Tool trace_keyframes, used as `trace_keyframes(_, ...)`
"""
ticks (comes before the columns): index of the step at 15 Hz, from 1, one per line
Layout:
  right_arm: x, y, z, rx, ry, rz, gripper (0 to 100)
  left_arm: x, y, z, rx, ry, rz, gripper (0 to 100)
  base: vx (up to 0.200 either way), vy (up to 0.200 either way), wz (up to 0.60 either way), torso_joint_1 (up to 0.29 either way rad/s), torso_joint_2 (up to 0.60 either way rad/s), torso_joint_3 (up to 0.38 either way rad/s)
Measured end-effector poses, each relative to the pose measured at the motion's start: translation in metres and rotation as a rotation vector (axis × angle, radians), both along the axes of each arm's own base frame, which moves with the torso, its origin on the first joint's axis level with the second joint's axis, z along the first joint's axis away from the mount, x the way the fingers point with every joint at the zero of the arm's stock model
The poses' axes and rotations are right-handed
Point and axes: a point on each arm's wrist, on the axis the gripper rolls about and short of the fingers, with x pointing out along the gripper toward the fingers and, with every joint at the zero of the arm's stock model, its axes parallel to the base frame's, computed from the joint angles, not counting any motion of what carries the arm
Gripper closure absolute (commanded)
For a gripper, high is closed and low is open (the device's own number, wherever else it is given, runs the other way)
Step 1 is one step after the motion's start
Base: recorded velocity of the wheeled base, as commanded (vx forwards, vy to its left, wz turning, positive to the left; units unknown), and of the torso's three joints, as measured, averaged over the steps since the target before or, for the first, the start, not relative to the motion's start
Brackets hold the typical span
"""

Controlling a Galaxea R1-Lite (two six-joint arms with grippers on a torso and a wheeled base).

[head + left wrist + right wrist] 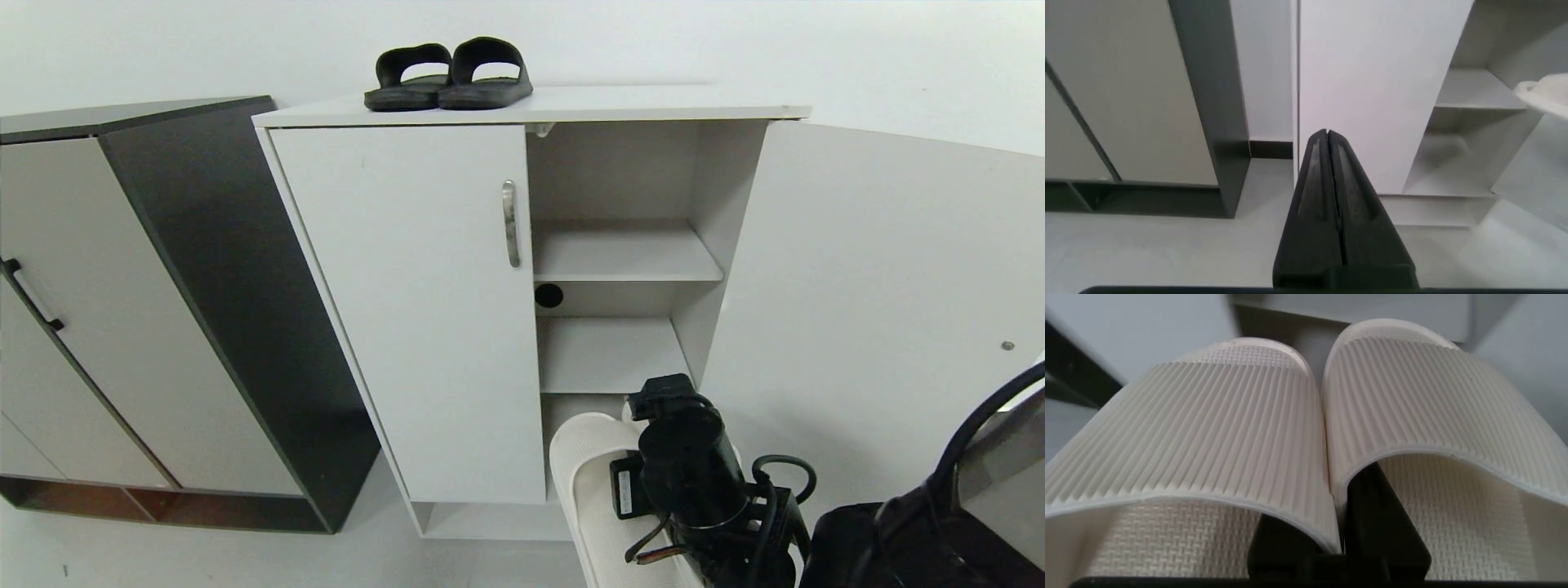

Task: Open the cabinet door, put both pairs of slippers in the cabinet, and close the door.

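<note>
stow pair 1 | right gripper (1341, 536) jaws pinching inner straps of cream ribbed foam slippers (584, 483), low before open right bay of white two-door cabinet (653, 103) | feed level under lower white shelf (608, 359), seat deep for door clearance | left gripper (1327, 144) jaws pressed together, empty | black rubber slippers (449, 75) on cabinet top

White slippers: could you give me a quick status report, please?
Left gripper shut, empty. Right gripper shut on white slippers, low before the open cabinet. Black slippers on cabinet top. Door wide open, no obstruction seen.
</note>
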Motion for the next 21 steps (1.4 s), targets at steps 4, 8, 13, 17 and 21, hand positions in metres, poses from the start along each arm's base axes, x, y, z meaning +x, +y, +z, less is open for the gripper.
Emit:
trace_keyframes(4,0.001,0.0,-0.002,-0.003,0.003,-0.003,100,0.0,0.0,0.0,0.002,0.0,0.0,100,0.0,0.0,0.0,0.0,0.0,0.0)
trace_keyframes(8,0.001,0.0,-0.005,-0.01,0.009,-0.005,100,0.0,0.0,0.0,0.002,0.0,0.001,100,0.0,0.0,0.0,0.0,0.0,0.0)
trace_keyframes(13,0.011,0.002,-0.01,0.003,-0.009,-0.02,100,0.0,0.0,0.0,0.002,0.0,0.0,100,0.0,0.0,0.0,0.004,0.0,-0.137)
trace_keyframes(17,0.034,0.015,-0.017,0.044,-0.145,-0.055,100,0.0,0.0,0.0,0.002,0.0,0.001,100,0.0,0.0,0.0,0.005,0.0,-0.196)
trace_keyframes(21,0.061,0.013,-0.024,0.05,-0.204,-0.114,100,0.0,0.0,0.0,0.004,0.0,0.001,100,0.0,0.0,0.0,0.002,0.0,-0.192)
